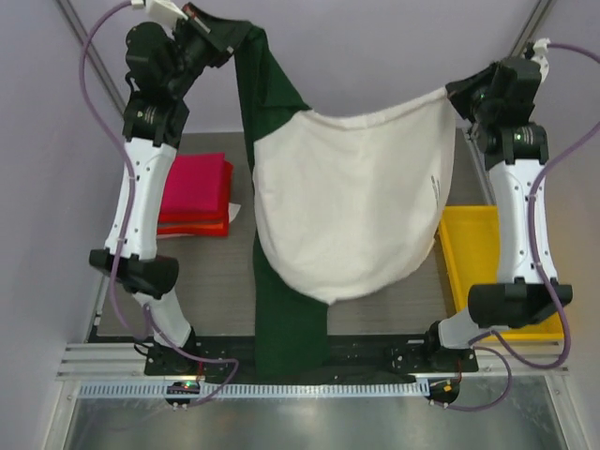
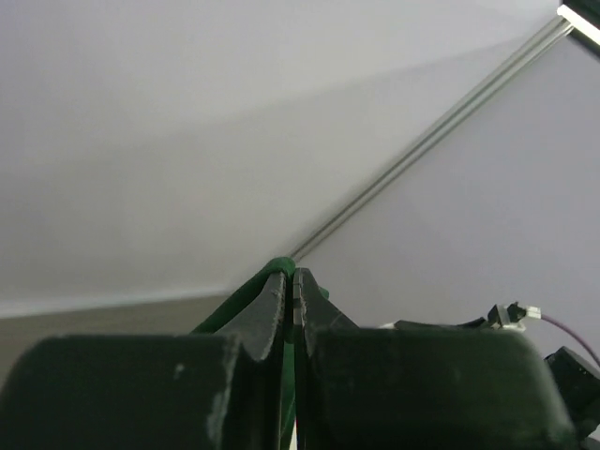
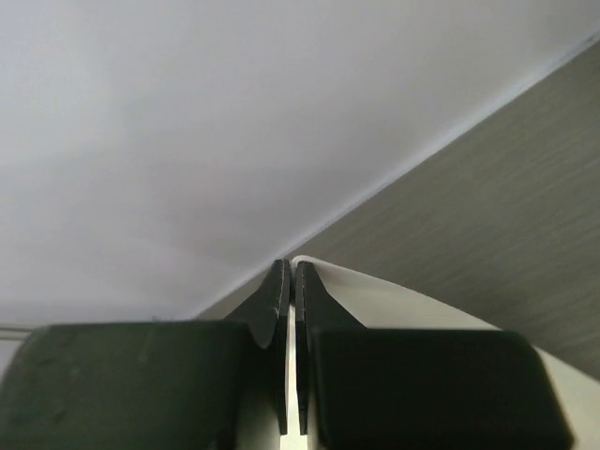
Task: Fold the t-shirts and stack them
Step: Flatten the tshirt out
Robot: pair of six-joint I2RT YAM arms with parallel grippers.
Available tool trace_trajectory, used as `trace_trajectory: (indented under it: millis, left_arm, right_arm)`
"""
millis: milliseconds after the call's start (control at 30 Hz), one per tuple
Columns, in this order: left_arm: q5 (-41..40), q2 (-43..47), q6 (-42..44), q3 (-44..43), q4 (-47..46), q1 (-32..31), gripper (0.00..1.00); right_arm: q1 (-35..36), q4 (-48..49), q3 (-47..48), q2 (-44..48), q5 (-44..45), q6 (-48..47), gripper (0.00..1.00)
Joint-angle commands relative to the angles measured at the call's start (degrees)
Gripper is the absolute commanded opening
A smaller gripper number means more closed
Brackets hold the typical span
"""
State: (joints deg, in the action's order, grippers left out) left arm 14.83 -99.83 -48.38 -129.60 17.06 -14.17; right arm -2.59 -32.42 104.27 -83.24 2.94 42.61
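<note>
Top external view: the grey table (image 1: 216, 281) carries the whole scene, with both arms raised above it. The cream-white t-shirt (image 1: 347, 216) hangs in the air between the two grippers. Its pale body sags in a broad curve over the middle of the table, and its dark green part falls in a long strip on the left, down toward the arm bases. Whether the strip touches the table cannot be told.

The yellow tray (image 1: 469, 244) lies at the right edge, partly hidden by the right arm. At the left, a folded pink t-shirt (image 1: 197, 183) lies on top of a folded red t-shirt (image 1: 192, 227), partly behind the left arm.

The left gripper (image 1: 236, 42) pinches the green corner. In the left wrist view its fingers (image 2: 277, 300) are pressed together on green cloth. The right gripper (image 1: 457, 91) clamps the cream corner. In the right wrist view its fingers (image 3: 275, 300) meet on pale cloth.
</note>
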Motion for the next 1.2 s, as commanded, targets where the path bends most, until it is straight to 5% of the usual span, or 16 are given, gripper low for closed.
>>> trace_trajectory:
  millis: [0, 67, 200, 333, 400, 700, 1167]
  left_arm:
    - [-2.3, -4.7, -4.4, -18.6, -11.1, 0.3, 0.0]
    - [-3.1, -7.5, -10.1, -23.2, -15.7, 2.0, 0.01]
    - [-4.4, -8.3, -16.8, -8.6, -29.8, 5.3, 0.01]
    - [1.4, -15.0, -15.4, -8.4, -27.1, 7.8, 0.01]
    - [6.0, -15.3, -16.5, -0.4, -29.4, 8.5, 0.0]
    - [9.5, 4.9, -13.9, 44.2, -36.9, 8.9, 0.01]
    - [6.7, 29.4, -4.8, 77.5, -25.6, 2.1, 0.0]
  right_arm:
    - [-1.2, 3.9, 17.9, -3.3, -2.1, 1.9, 0.01]
    - [-2.4, 4.0, 23.5, -7.3, -2.2, 3.1, 0.01]
    - [-7.0, 7.0, 21.1, -12.2, -12.6, 9.2, 0.01]
    - [-9.2, 20.4, 4.3, -11.9, -20.9, 15.1, 0.01]
    - [-9.6, 24.1, -5.8, -11.2, -22.3, 16.1, 0.01]
    - [-12.4, 29.3, -32.5, -7.1, -24.6, 11.5, 0.01]
    - [-14.7, 28.9, -58.2, 1.4, -24.1, 7.0, 0.01]
